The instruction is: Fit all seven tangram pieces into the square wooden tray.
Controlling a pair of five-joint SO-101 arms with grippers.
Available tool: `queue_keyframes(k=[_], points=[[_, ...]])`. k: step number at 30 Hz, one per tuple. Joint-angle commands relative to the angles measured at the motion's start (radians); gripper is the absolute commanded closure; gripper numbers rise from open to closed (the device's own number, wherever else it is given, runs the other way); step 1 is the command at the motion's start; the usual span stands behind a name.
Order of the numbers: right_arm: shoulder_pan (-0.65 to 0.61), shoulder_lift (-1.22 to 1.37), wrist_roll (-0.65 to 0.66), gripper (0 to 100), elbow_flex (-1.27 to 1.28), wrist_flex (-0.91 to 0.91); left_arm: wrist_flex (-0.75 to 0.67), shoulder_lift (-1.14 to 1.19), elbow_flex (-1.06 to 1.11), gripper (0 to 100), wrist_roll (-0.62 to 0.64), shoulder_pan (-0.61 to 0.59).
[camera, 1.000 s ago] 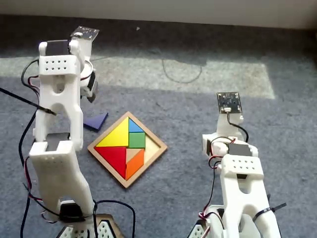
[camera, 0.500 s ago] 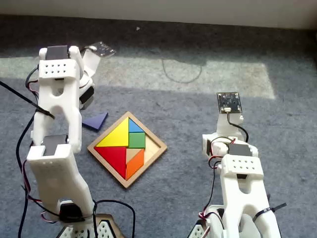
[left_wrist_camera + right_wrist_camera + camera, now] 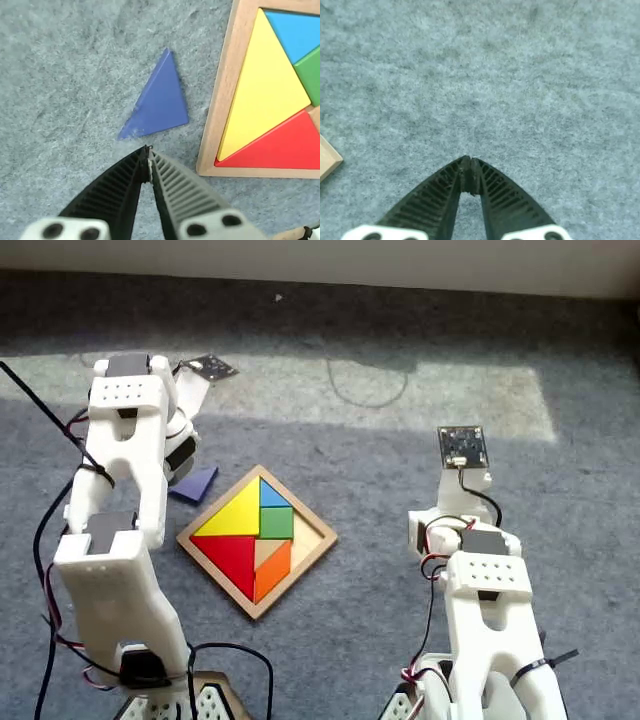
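The square wooden tray [image 3: 323, 537] lies as a diamond on the grey carpet and holds yellow [image 3: 235, 515], light blue, green, red [image 3: 232, 558], orange and pale pieces. A strip of bare wood shows at its right corner. A dark blue triangle [image 3: 157, 102] lies flat on the carpet just outside the tray's upper-left rim [image 3: 224, 95]. My left gripper [image 3: 148, 151] hangs shut and empty over the carpet, a little short of that triangle. The left arm [image 3: 130, 440] partly covers the triangle [image 3: 197, 483] from above. My right gripper [image 3: 469, 163] is shut over bare carpet, holding nothing.
The right arm [image 3: 470, 550] sits folded to the right of the tray, whose corner [image 3: 327, 159] shows at the edge of the right wrist view. A thin cable loop [image 3: 368, 385] lies on the sunlit carpet at the back. A wall edge runs along the far side.
The left arm has tipped forward and down towards the dark blue triangle, its wrist camera board dropping lower. The right arm, tray and pieces have stayed put.
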Motion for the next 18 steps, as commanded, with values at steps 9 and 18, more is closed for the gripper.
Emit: queue_keyframes(k=[9,18], points=[[0.008,-0.018,0.012,99.2,-0.004,-0.025,-0.407,-0.343,0.420,99,-0.008,0.019],[0.007,-0.018,0.054,99.2,0.051,-0.108,-0.422,-0.344,0.423,73,-0.029,0.022]])
